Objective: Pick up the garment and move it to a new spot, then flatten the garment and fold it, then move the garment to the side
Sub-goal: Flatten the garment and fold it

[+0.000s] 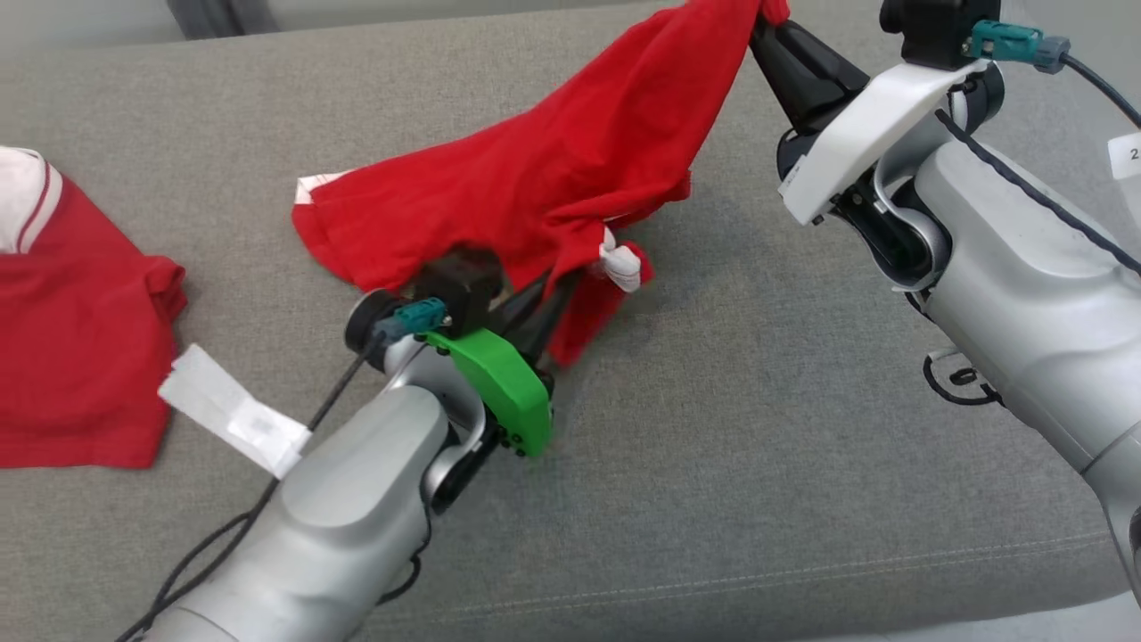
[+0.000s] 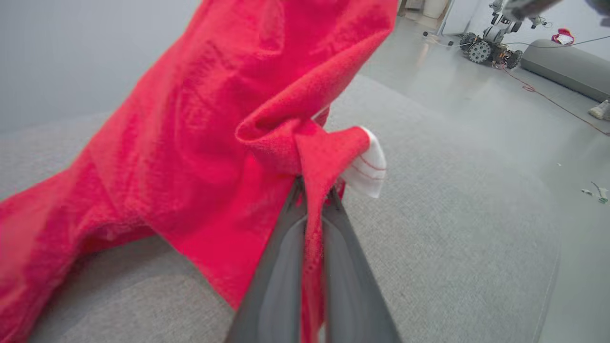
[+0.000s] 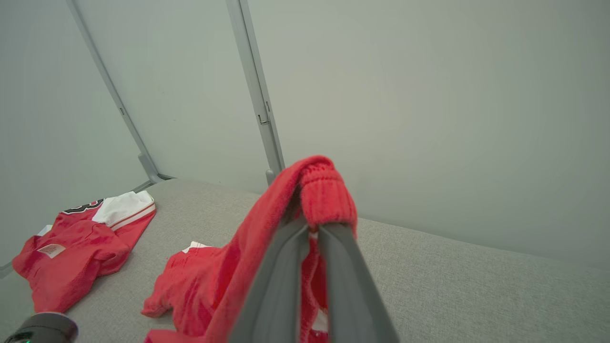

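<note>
The red garment with white trim hangs stretched between my two grippers over the grey cushion. My right gripper holds its upper corner high at the top of the head view, shut on a bunched red fold. My left gripper is lower, at the middle, shut on a red fold near a white cuff. In the left wrist view the cloth passes between the two dark fingers. The garment's far left end still rests on the cushion.
A second red and white garment lies on the cushion at the left, with a white tag beside it. A wall stands behind the cushion. Another wheeled robot stands on the floor beyond the cushion's edge.
</note>
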Robot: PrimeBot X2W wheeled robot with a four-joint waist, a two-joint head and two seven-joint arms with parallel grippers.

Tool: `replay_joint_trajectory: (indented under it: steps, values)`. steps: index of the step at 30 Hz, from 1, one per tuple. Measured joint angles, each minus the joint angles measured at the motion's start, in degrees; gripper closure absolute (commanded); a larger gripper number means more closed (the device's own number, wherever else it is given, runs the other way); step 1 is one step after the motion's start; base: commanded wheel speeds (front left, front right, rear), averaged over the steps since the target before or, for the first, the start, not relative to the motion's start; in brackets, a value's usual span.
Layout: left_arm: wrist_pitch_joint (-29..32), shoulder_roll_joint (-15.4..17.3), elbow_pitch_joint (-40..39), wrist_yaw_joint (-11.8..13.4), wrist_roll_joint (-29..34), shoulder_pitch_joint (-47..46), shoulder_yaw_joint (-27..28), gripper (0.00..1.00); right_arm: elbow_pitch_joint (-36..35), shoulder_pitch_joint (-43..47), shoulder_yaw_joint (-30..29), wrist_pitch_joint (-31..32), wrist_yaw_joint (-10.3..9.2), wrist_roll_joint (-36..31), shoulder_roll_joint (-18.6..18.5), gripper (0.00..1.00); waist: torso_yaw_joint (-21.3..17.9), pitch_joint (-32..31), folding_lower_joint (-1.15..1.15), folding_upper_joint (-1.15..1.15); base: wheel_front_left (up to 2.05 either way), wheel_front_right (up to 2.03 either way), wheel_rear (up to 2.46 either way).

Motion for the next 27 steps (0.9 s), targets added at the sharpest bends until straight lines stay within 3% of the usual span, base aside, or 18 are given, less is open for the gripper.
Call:
replay_joint_trajectory:
  steps: [8, 13, 17, 27]
  values:
    - [0.0, 8.9, -6.8, 0.0, -3.3, 0.1, 6.9, 1.0, -2.4, 5.1, -2.5, 0.0, 0.0, 0.3, -1.9, 1.0, 1.3, -5.7, 0.0, 0.0, 0.0, 0.0, 0.0]
    - [0.0, 14.5, -10.5, 0.0, -7.2, 2.4, 13.2, 1.0, -5.2, 11.4, -0.6, 0.0, 0.0, 3.6, -2.1, 1.0, 1.7, -9.2, 0.0, 0.0, 0.0, 0.0, 0.0]
    - [1.5, 17.7, -12.0, 0.0, -11.1, 8.3, 11.2, 1.0, -10.6, 16.1, 3.3, 1.0, 0.0, 8.3, -2.4, 1.0, 1.5, -11.1, 0.0, 0.0, 0.0, 0.0, 0.0]
    - [15.6, 24.1, -17.3, 0.0, -20.4, 14.5, 5.9, 1.0, -21.1, 20.0, 12.0, 12.5, 0.0, 16.1, -7.6, 1.0, 0.0, -8.7, 0.0, 0.0, 0.0, 0.0, 0.0]
